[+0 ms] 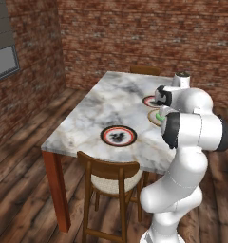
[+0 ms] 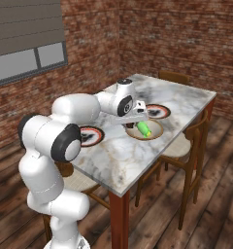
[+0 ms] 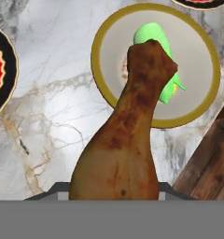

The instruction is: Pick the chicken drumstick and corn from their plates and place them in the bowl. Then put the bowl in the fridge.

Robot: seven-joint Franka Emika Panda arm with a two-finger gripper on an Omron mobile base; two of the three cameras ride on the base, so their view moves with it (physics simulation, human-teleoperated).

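A marble-topped table (image 1: pixel 94 111) with red-brown legs fills the middle of the left base view and runs from centre to right in the right base view. A wooden chair (image 1: pixel 109 182) with a pale cushion is tucked under its near edge, low in the frame; another chair back (image 1: pixel 144 70) shows at the far edge. Red brick walls (image 1: pixel 149 33) stand behind, a grey-framed window (image 2: pixel 28 61) sits upper left, and a dark plank floor (image 1: pixel 21 190) lies below.

The white arm reaches forward and bends at the elbow, its gripper (image 2: pixel 134 123) pointing down, jaws closed on the chicken drumstick (image 3: pixel 128 135).
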